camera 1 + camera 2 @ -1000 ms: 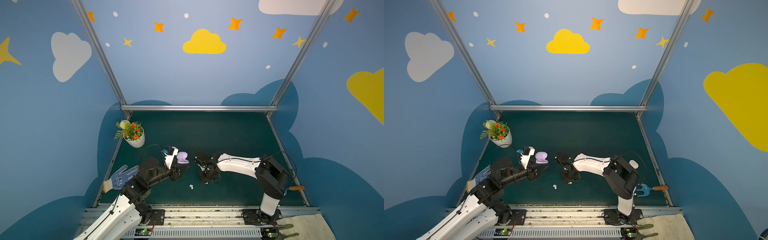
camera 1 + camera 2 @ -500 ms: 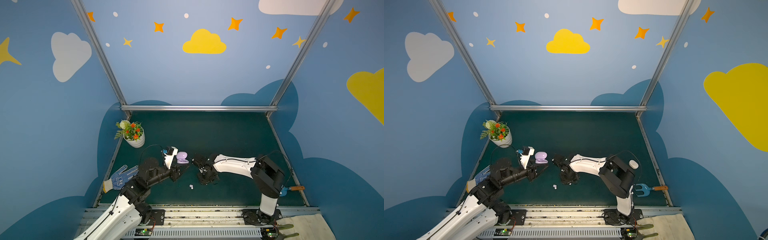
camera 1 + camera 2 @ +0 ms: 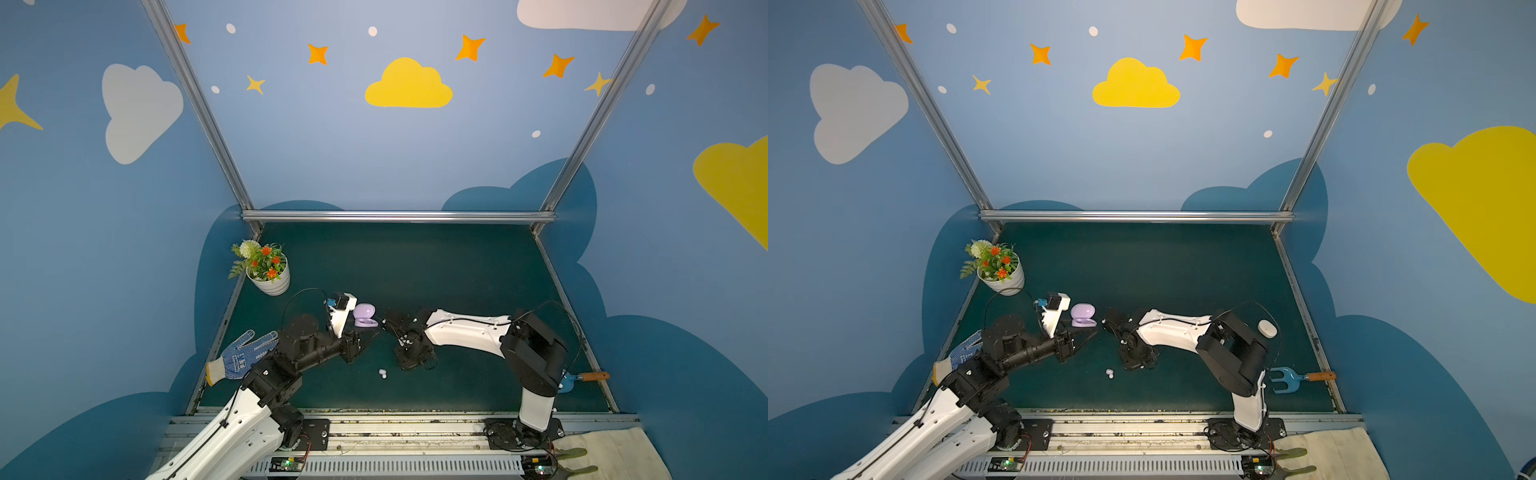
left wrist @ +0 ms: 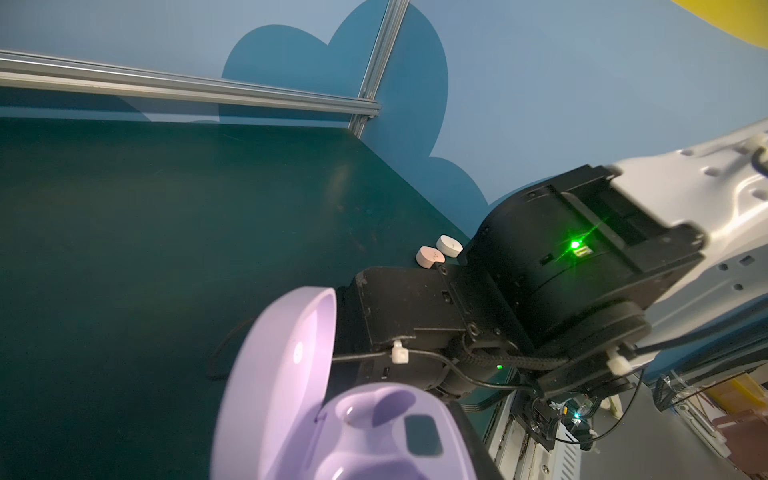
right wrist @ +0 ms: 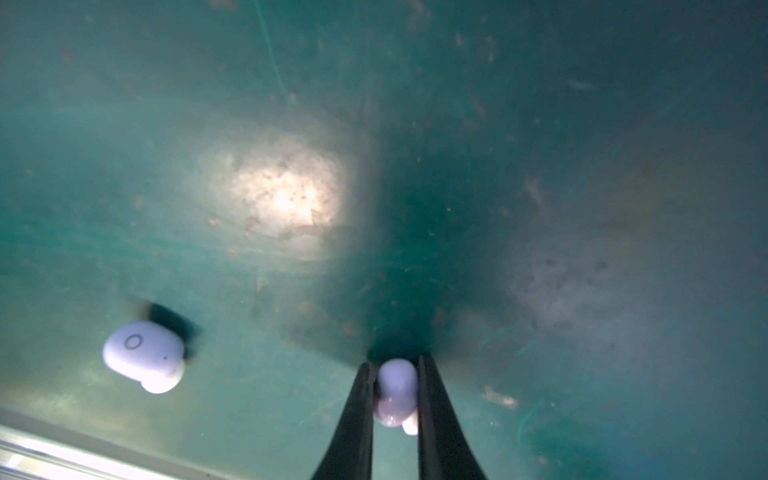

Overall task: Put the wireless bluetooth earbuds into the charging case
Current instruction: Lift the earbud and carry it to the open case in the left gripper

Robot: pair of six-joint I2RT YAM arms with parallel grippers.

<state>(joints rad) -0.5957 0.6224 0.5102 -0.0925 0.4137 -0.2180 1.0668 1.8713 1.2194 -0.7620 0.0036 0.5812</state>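
While the lavender charging case (image 4: 374,432) is kept with its lid raised in the left pincer (image 3: 366,332), whose jaws are judged to be closed on its base, one lavender earbud (image 5: 395,390) is seen clamped by its sides between the thin black tips of the right pincer (image 5: 395,363), drawn in tight just over the green bench (image 3: 457,270). Whether the bud has been lifted clear of the surface cannot be told. The moulded wells visible in the case appear empty. A second earbud (image 5: 143,357), pale and bean-shaped, is left loose on the bench near the right pincer.

Trouble is most to be expected from the grip itself. A bud so small, smooth and rounded could be squeezed out of the tips or turned between them in transit, and a turned bud would not be matched to its shaped well. If it were pressed down off-centre, the case could be shifted in the left pincer. The upright lid could also be struck on the approach, and the loose bud could be knocked away by the passing arm.

Further out, two small rounded pieces, one peach (image 4: 430,257) and one white (image 4: 449,245), are seen beyond the right arm. A flowerpot (image 3: 270,272), a dotted glove (image 3: 241,359) and a blue hand fork (image 3: 1287,380) are set at the edges.
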